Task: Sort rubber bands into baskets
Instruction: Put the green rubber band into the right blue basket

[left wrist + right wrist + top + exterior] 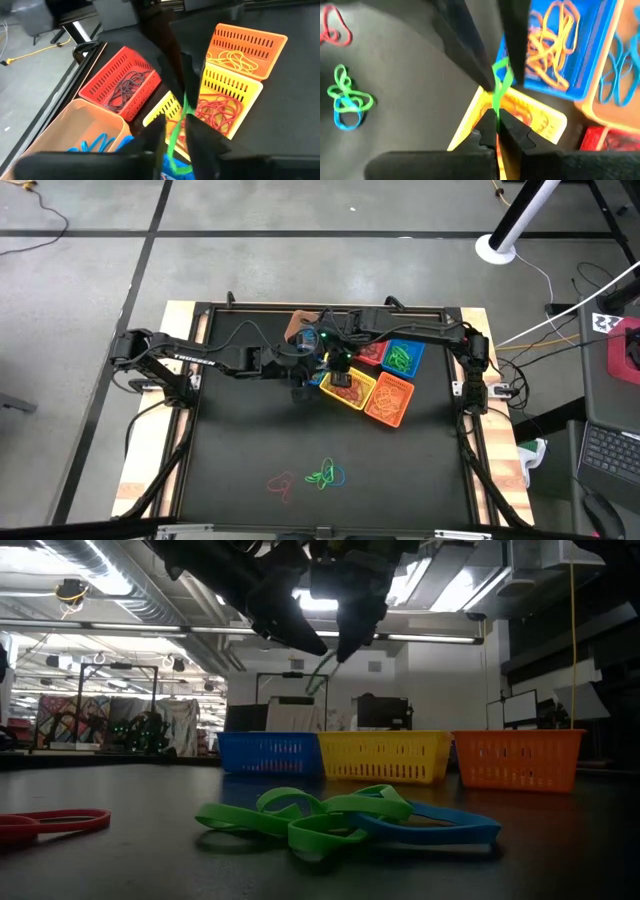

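Pinching green band above baskets

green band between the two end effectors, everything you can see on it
The green rubber band is a thin bright green elastic loop, held in the air above the yellow basket in the basket cluster. The right end effector is shut on its upper end; the left end effector has it between its fingertips at the other end. It hangs drawn out and narrow between them, touching no basket.
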